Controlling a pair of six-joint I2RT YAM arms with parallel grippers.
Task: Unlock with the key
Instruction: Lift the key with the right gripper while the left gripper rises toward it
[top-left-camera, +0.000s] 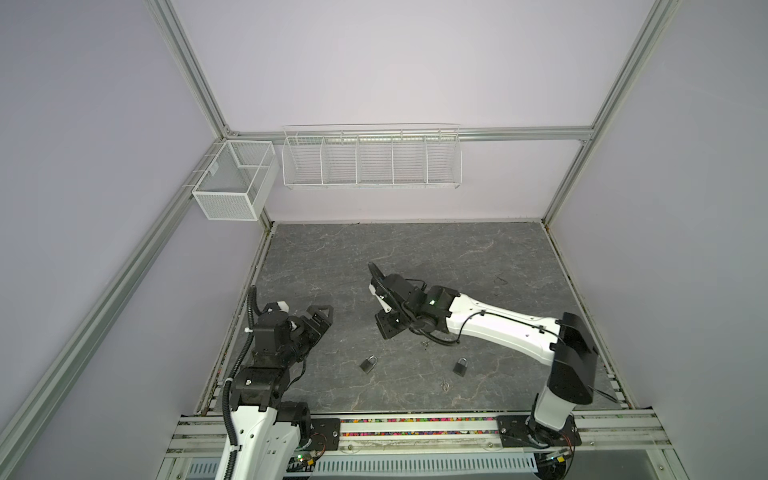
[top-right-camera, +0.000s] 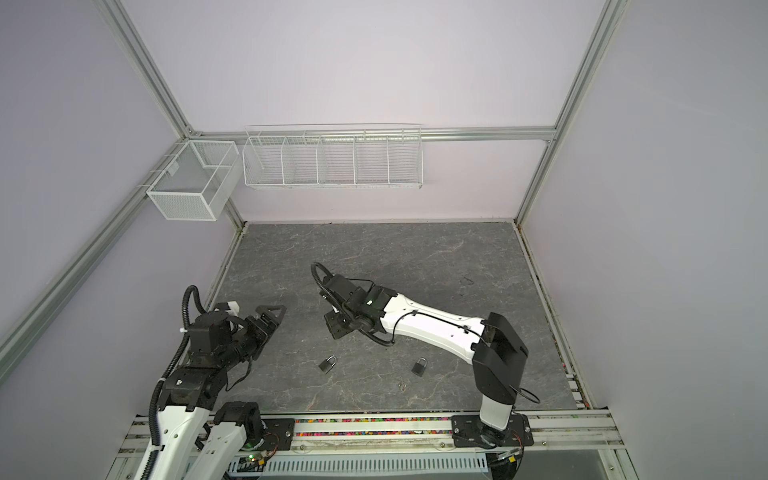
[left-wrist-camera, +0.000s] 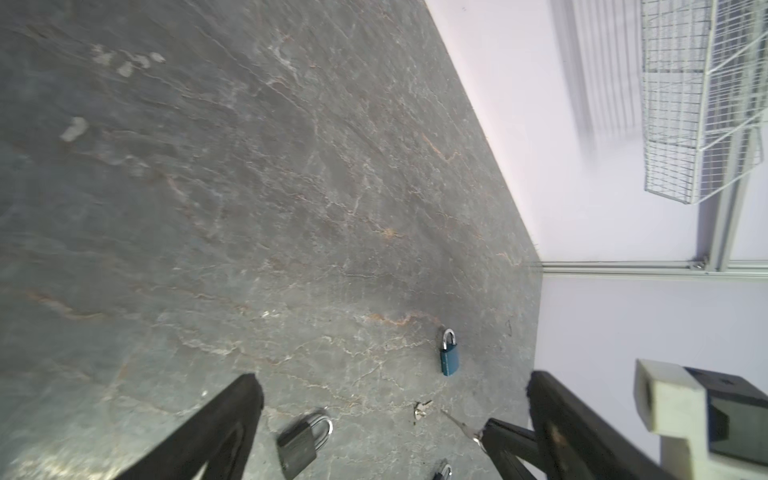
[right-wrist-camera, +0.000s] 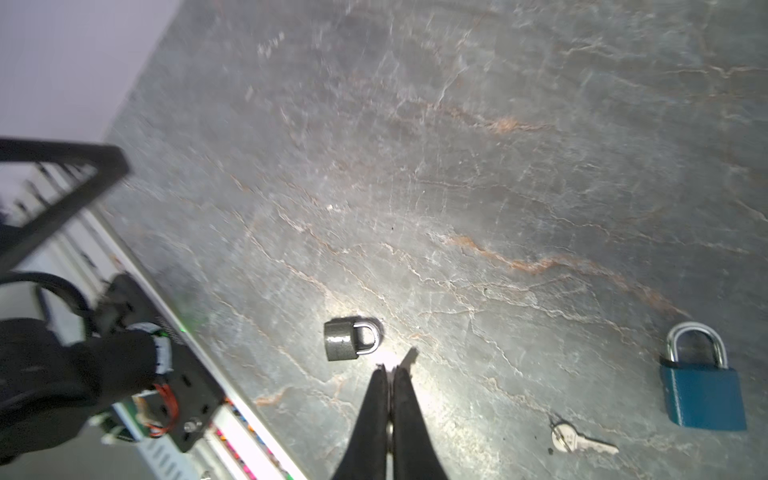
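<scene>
My left pincer (left-wrist-camera: 392, 377) hangs over the left side of the table (top-left-camera: 415, 257) with its two black fingers spread as wide as they go and nothing between them. My right pincer (right-wrist-camera: 392, 368) has its fingers pressed tight together, tips pointing down toward the table from well above it. In the right wrist view the grey padlock (right-wrist-camera: 347, 338) lies on its side just past those tips, not touching them. In the left wrist view a thin silvery sliver shows at the tip of my right pincer. I cannot tell whether that is something pinched there or only something lying behind it. The key (right-wrist-camera: 582, 442) lies flat on the table, on its own, near the blue padlock (right-wrist-camera: 702, 395) but apart from it. In both top views that padlock is hidden under my right arm. The blue padlock lies flat too, with its shackle seated in the body. The grey padlock looks closed as well. The three padlocks are well apart, grey to the left, a dark one to the right and blue farther back. A second key (left-wrist-camera: 422, 409), small and hard to make out, lies nearer my base, just in front of the dark padlock.
</scene>
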